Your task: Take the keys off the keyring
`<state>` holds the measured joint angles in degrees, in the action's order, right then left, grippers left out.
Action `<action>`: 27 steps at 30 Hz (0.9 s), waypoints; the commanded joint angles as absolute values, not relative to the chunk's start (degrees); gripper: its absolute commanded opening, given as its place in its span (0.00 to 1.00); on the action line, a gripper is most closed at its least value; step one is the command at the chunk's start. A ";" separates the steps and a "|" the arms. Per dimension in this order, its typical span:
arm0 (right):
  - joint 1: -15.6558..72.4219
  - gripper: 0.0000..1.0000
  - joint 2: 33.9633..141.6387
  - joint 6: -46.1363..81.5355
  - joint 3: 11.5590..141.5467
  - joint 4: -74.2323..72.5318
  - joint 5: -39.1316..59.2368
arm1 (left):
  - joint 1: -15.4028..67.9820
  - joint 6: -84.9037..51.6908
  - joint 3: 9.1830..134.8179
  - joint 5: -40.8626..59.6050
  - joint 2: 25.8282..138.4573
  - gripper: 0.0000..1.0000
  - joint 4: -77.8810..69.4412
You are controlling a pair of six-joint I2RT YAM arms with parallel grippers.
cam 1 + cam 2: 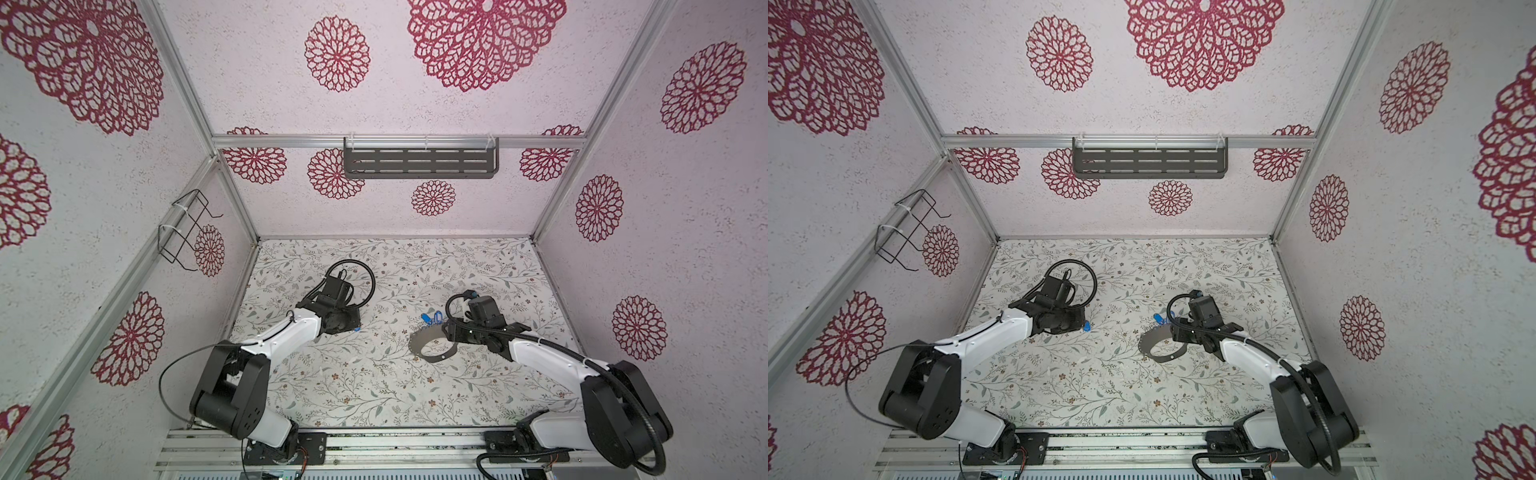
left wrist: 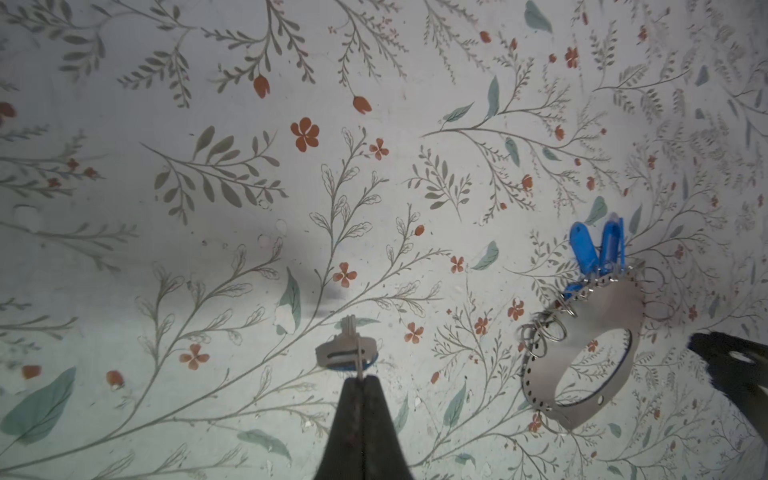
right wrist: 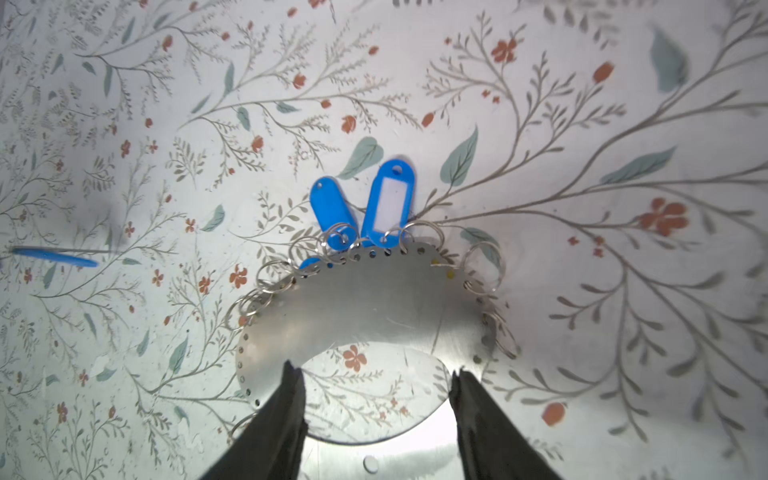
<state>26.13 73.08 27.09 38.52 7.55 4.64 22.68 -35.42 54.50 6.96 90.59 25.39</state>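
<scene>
You have open bench [image 1: 345, 386] across the whole lower middle of both top views, and along the upper edge under the back wall. The keyring [image 1: 430, 347] and its blue tags [image 1: 429, 318] block the right of centre, with the right arm's fingers [image 3: 490, 419] spread over the hoop. Between both arms, a clear lane runs top to bottom.

Blue keys [image 3: 388, 203], silver-grey keyring [image 3: 365, 307], leafy floral-print table [image 3: 582, 124]

keyring [image 3: 361, 307]: flat brushed metal, dull sheen, faint scratches. 2 blue tags [image 3: 388, 199]: smooth glossy plastic. small split loops [image 3: 482, 253]: bright wire metal. table [image 3: 582, 124]: matt floral-printed covering.
</scene>
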 commanded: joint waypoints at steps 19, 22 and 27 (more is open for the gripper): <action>19.18 0.98 59.78 9.66 32.35 -7.56 -41.93 | 11.48 -18.52 58.19 5.24 70.61 0.97 26.10; 17.29 0.98 59.07 10.37 30.15 -9.67 -40.26 | 10.77 -18.35 55.21 4.48 70.99 0.97 23.45; 13.72 0.98 63.25 -0.70 17.42 -36.98 -34.25 | 10.72 -8.51 46.07 -20.99 70.98 0.97 9.47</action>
